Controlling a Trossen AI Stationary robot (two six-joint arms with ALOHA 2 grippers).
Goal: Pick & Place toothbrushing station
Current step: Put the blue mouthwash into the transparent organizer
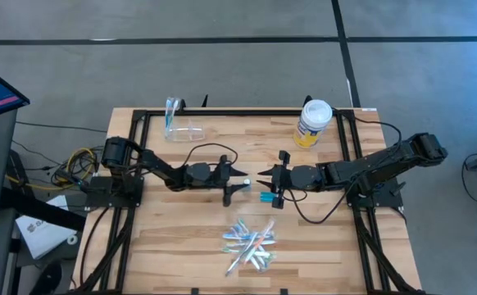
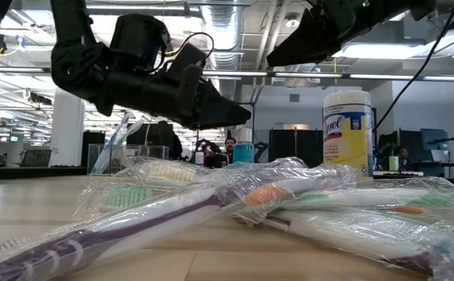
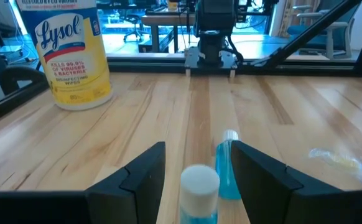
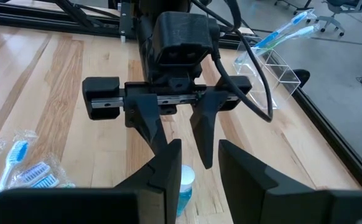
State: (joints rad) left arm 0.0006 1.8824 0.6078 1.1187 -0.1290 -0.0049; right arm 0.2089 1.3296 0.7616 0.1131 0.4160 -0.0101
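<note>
A: A pale wooden table (image 1: 181,246) on a grey floor, and an open workshop behind it. Where is the toothbrushing kit?

B: Spread out. The small blue tube (image 1: 267,197) with a white cap lies mid-table, between the two grippers. In the left wrist view a white-capped little bottle (image 3: 199,190) stands just in front of that tube (image 3: 227,168).

A: And the toothbrushes?

B: A heap of wrapped toothbrushes (image 1: 249,242) lies nearer the front edge, well apart from the tube. Two toothbrushes, one blue and one green, stand in a clear plastic holder (image 1: 186,129) at the far left side.

A: What are the arms doing?

B: The left gripper (image 1: 247,179) and the right gripper (image 1: 262,177) face each other tip to tip at the middle. The left one's fingers (image 3: 262,180) are spread, with bottle and tube in the gap, gripping nothing I can see. The right one's fingers (image 4: 168,168) stand a little apart, well above the bottle's cap (image 4: 185,179) and clear of it.

A: Anything else?

B: A yellow-labelled wipes can (image 1: 313,123) with a white lid stands at the far right side.
</note>
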